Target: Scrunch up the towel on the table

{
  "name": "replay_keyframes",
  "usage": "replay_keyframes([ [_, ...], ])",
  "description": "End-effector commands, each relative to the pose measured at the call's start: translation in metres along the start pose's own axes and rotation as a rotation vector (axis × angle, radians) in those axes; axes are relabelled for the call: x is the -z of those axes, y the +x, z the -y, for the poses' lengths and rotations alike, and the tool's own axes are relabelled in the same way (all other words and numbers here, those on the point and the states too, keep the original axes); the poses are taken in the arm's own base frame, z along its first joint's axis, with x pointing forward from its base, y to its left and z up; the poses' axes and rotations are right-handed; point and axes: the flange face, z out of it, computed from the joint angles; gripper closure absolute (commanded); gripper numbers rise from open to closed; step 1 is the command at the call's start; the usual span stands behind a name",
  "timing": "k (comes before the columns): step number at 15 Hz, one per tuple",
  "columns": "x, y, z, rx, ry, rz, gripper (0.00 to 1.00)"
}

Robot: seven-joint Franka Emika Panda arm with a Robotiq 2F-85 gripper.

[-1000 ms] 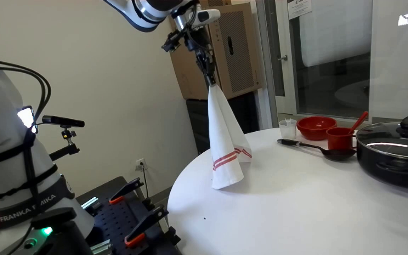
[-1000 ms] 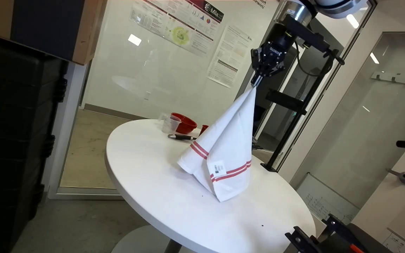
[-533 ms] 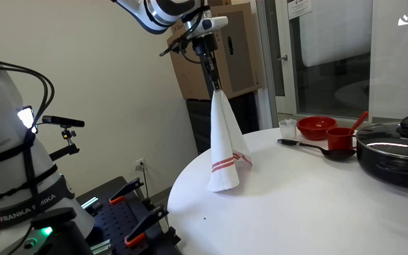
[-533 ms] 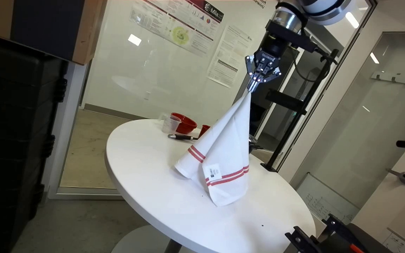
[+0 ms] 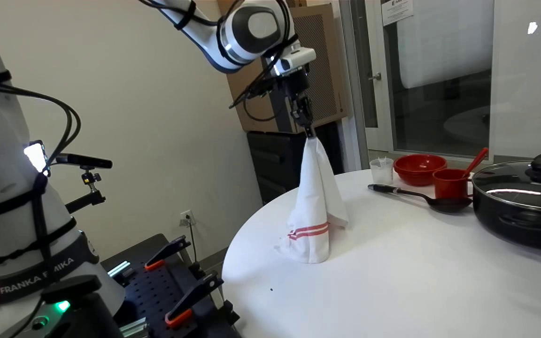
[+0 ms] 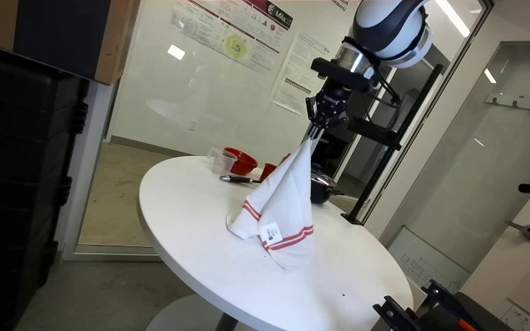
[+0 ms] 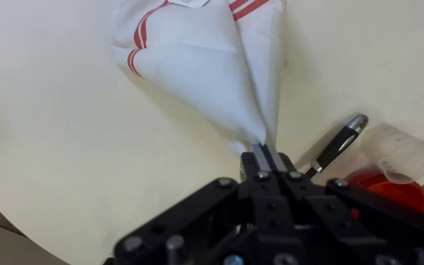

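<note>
Black jointed pincer point(image 7: 264, 145), angled downward: its jaws stand together, clamped on the gathered peak of the white cloth towel point(image 6: 285, 197), which bears paired red stripes near the hem and a small white label point(image 6: 270, 233). The towel hangs beneath as a narrow, slightly leaning cone, its lower edge resting in loose folds on the round white table point(image 5: 392, 281); it is not yet a heap.

The step in hand is judged to be feeding the cloth down so that it crumples. Good practice is a slow, nearly vertical descent, letting folds stack under the grip rather than slide flat, with a small sideways nudge if the hem spreads; the jaws should part only when the peak is low. A path well away from the black serving spoon point(image 5: 437, 203), the translucent plastic measuring cup point(image 5: 382, 172) and the round red bowl point(image 5: 419, 170) would leave them undisturbed.

Hard to make out: the bit of cloth between the jaws is hidden; the wrist view cuts off the towel's lower end at its top border; the label's print is too small to read; the black pan with a glass lid point(image 5: 524, 220) runs out of frame in an exterior view; and white hem against white table leaves the full extent of contact uncertain.
</note>
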Motion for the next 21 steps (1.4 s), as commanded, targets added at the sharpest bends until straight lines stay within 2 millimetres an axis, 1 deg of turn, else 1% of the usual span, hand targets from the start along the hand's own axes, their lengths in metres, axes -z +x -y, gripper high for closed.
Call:
replay_keyframes([
  [1,-0.053,0.007,0.014,-0.149,-0.071,-0.084,1.00],
  [2,-0.071,0.003,0.015,-0.187,-0.138,-0.075,1.00],
  [3,-0.046,0.002,0.001,-0.124,-0.079,-0.046,0.99],
  [4,-0.061,0.001,0.002,-0.150,-0.106,-0.049,0.99],
  [5,-0.071,0.000,0.005,-0.163,-0.119,-0.051,0.99],
  [6,-0.077,-0.001,0.008,-0.169,-0.125,-0.051,0.99],
  [8,-0.068,0.011,0.003,-0.327,-0.153,-0.103,1.00],
  [10,-0.069,0.011,-0.007,-0.436,-0.152,-0.081,1.00],
  [12,-0.080,0.013,-0.013,-0.539,-0.177,-0.061,1.00],
  [14,-0.095,0.009,-0.012,-0.635,-0.220,-0.045,1.00],
  [16,-0.118,-0.005,-0.003,-0.727,-0.274,-0.033,1.00],
  [18,-0.148,-0.027,0.008,-0.808,-0.344,-0.020,1.00],
  [21,-0.190,-0.070,0.025,-0.910,-0.470,0.030,1.00],
])
